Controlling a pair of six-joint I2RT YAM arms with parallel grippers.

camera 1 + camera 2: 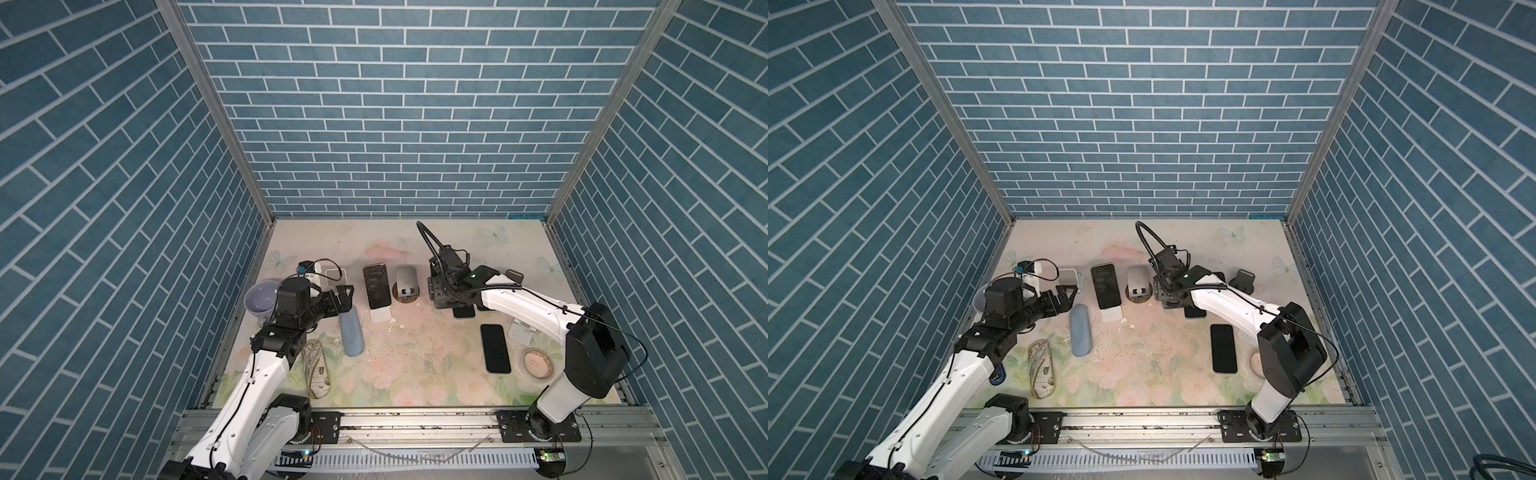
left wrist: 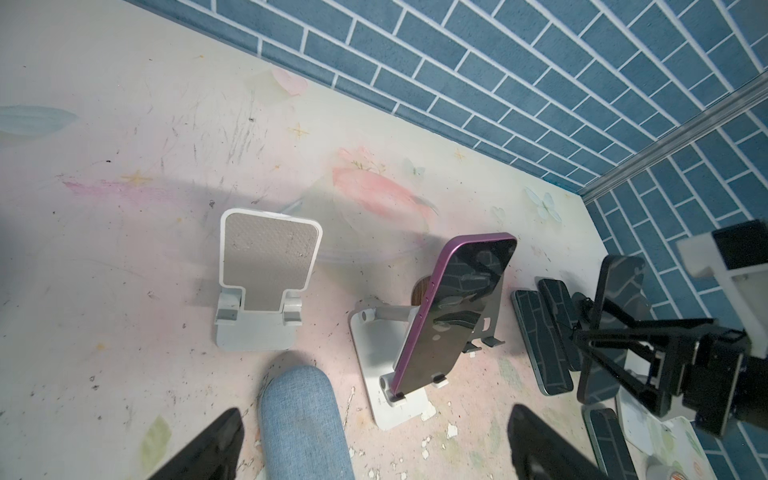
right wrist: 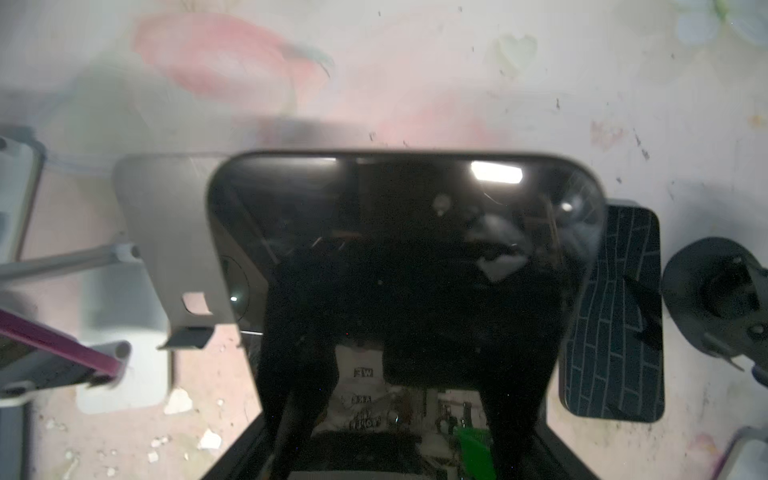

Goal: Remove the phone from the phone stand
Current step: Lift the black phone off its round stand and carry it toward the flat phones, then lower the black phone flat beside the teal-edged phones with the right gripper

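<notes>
1. Clutter nearest the base: a black phone (image 1: 495, 348) lying flat, a round coaster and a patterned case (image 2: 303, 424), none touched.
2. The left gripper (image 1: 345, 298) has its fingers spread wide and holds nothing, poised above the far end of the blue case.
3. The purple phone (image 2: 453, 316) leans on its white stand (image 2: 374, 370), lower edge caught in the lip. An empty white stand (image 2: 266, 270) is beside it.
4. The right gripper (image 2: 611, 345) has its fingers narrowed onto the side edges of a dark phone (image 3: 407, 232). It is held nearly upright just beside a grey stand (image 3: 166, 232), with flat phones (image 2: 540, 345) lying near it.
5. Hazards, as judged: the smooth edges may slide in the pads if the lift tilts. A sideways pull could snag a cradle lip and topple a stand. A drop would strike the flat phones.
6. Obscured: the dark phone fills the right wrist view, so whether its lower edge rests on a stand or hangs clear cannot be told. In both top views the arm covers it. Which phone the task means is unsettled.
</notes>
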